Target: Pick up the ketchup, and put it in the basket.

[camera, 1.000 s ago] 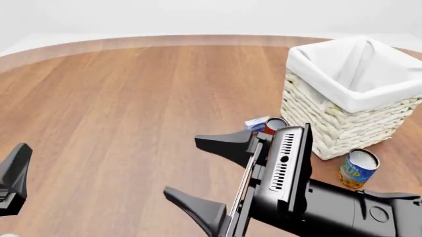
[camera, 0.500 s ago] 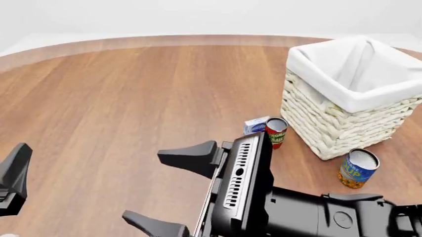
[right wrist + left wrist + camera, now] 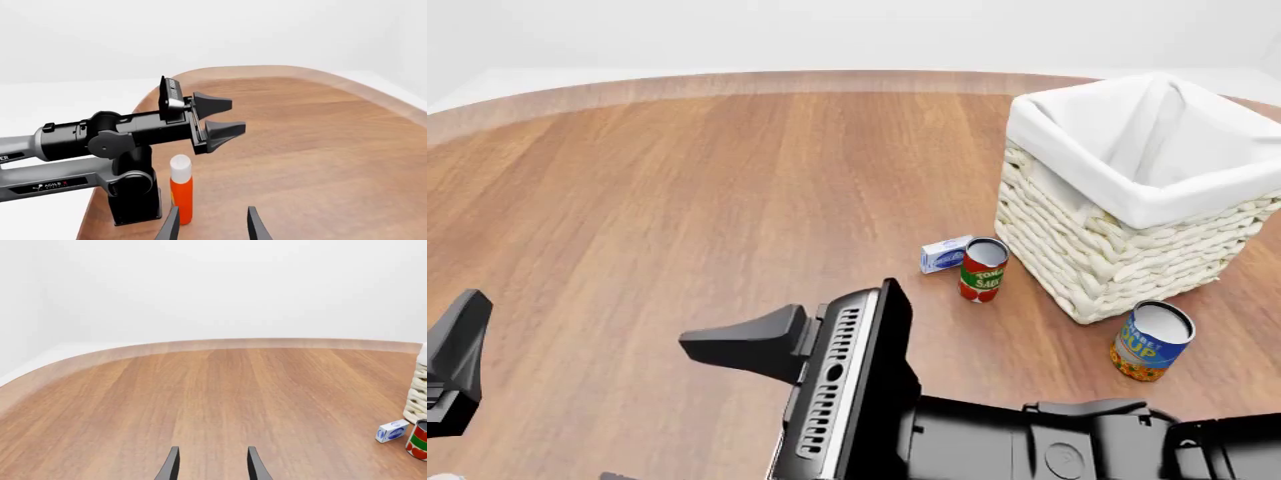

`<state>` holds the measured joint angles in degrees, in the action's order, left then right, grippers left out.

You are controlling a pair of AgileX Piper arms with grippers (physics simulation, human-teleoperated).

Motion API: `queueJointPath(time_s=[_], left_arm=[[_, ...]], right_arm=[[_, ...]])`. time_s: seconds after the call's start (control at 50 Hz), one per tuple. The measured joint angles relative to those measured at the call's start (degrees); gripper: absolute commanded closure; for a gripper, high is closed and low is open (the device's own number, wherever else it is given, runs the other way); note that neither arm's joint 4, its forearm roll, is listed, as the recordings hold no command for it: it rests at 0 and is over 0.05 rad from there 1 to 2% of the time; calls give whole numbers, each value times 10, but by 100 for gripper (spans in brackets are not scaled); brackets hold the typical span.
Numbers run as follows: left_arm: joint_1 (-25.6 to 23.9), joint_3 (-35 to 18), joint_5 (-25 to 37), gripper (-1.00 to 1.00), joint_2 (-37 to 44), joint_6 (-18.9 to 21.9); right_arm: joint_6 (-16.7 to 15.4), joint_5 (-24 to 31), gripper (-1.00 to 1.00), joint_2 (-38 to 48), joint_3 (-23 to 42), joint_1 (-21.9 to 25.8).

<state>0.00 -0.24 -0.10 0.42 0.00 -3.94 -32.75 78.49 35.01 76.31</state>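
Observation:
The ketchup, a red-orange bottle with a white cap, shows only in the right wrist view. It stands upright at the table's edge beside the left arm's base. My right gripper is open and empty, and points at the ketchup from a short way off. In the front view my right gripper fills the near foreground. My left gripper is open and empty, low at the far left; it also shows in the right wrist view. The cream wicker basket with white lining stands at the right.
A red-and-green tomato can and a small blue-and-white box stand just left of the basket. A blue-and-orange soup can stands in front of it. The left arm's base stands right beside the ketchup.
My right gripper has swung left and toward the near edge in the front view, uncovering the tomato can and the small box. The left gripper has stayed put.

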Motion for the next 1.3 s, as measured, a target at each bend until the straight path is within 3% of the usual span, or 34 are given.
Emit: queueJointPath(time_s=[1.3], left_arm=[[0, 0, 0, -100, 0, 0]], right_arm=[[64, 35, -100, 122, 104, 54]])
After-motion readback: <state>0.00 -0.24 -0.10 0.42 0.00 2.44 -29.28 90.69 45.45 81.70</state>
